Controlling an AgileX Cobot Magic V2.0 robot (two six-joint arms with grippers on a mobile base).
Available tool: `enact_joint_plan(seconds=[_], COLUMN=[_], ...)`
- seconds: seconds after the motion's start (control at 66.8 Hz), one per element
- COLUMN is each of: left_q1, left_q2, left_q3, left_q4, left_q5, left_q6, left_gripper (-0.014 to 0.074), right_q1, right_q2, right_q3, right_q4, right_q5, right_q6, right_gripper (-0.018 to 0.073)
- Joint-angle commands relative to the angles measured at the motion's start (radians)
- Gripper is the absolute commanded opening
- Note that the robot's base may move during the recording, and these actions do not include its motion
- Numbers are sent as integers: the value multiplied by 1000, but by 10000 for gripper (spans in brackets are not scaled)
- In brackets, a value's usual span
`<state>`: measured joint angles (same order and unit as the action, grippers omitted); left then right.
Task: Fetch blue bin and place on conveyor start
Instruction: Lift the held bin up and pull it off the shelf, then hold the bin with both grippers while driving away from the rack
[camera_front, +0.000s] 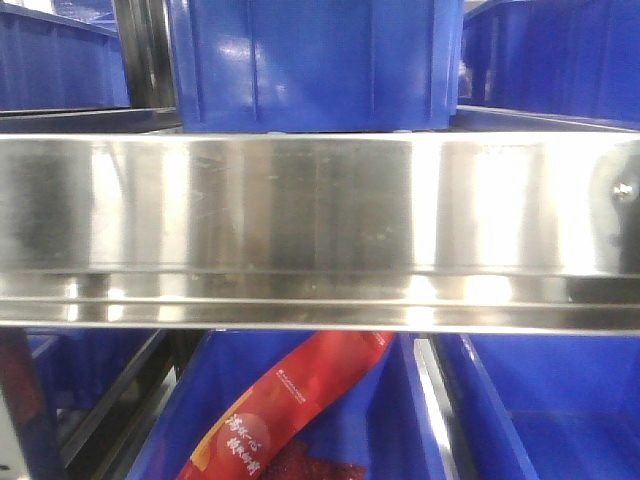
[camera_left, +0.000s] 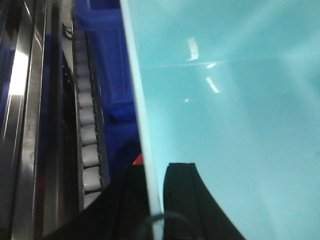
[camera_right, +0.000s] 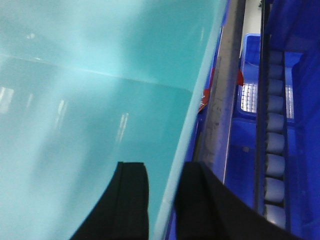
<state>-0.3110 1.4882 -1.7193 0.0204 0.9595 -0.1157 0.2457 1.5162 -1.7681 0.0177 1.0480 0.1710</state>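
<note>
The blue bin (camera_left: 235, 125) is a pale cyan tub that fills the right of the left wrist view and the left of the right wrist view (camera_right: 75, 100). My left gripper (camera_left: 155, 172) straddles its pale rim, one black finger (camera_left: 127, 200) outside and the other inside, shut on the wall. My right gripper (camera_right: 165, 167) straddles the opposite rim the same way, with one finger (camera_right: 131, 200) inside the tub, shut on the wall. Neither the bin nor a gripper shows in the front view. The conveyor start is out of view.
A shiny steel shelf rail (camera_front: 320, 230) crosses the front view close ahead. Dark blue ribbed bins (camera_front: 310, 60) sit above it and below; a lower one holds a red packet (camera_front: 290, 410). Roller tracks (camera_left: 85, 115) (camera_right: 275, 145) and dark blue bins (camera_right: 240, 165) flank the tub.
</note>
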Motion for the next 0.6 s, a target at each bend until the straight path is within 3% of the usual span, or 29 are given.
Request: enact_joint_plan(seconds=[0.0,0.344,0.584], left_q1=[-14,-14,-14], left_q2=[-15,-15,-15], left_q3=[-11,-11,-11], left_q4=[-36,-36,-36], left_q5=[-91,-406,-501], left_q6=[10,10,10], left_gripper=[-111,-111,-111], right_q1=[-4,-4,-4], right_q2=[-3,-3,-3], right_q3=[-7,-7,-7], right_q4=[-12,-12,-12], right_q5=[-53,-60,-61], right_q6=[16,16,16], right_gripper=[-153,-153,-153])
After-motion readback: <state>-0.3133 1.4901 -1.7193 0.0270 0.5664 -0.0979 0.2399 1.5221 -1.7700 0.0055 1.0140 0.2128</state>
